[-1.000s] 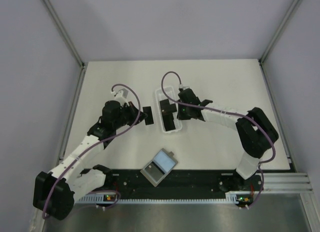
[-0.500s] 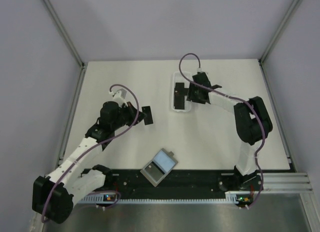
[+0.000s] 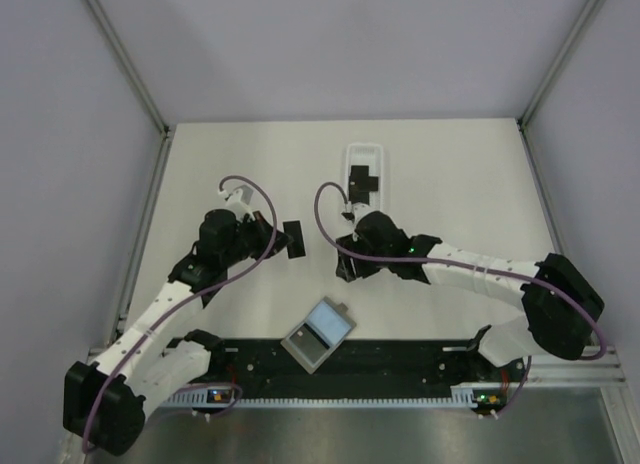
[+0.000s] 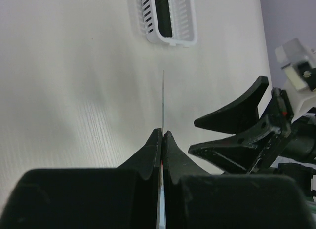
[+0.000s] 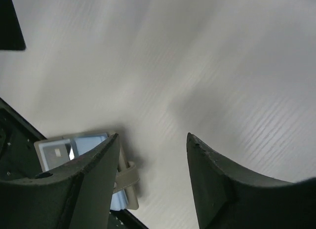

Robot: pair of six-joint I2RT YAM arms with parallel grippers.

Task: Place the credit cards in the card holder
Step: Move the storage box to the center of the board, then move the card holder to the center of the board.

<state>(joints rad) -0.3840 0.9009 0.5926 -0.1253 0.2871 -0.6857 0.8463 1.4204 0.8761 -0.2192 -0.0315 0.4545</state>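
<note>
1. While the left gripper [image 4: 161, 135] is pinched tight on the near edge of one credit card [image 4: 163, 103], the card stands edge-on past its fingertips; the hold looks narrow, so I judge a slow wrist turn safest, lest the card pivot
2. Close on that hand's right, the right gripper [image 5: 153, 137] hangs with its fingers spread and nothing between them, low over the table [image 3: 450, 184]
3. Just ahead of the right fingertips, and nearer the arm bases than the left hand, the card holder [image 3: 318, 334] lies open, its near corner reaching the black rail [image 3: 400, 359]
4. To seat the card well, lay it flat, line its long side up with the case and slide it in at a shallow angle; the right hand could steady the case
5. Well beyond both hands sits the white tray [image 3: 365, 149] with the other credit cards [image 3: 362, 179] in it
6. Bare table lies between the left hand and the holder, but the right gripper crowds that path, and the holder has little margin at the near edge
</note>
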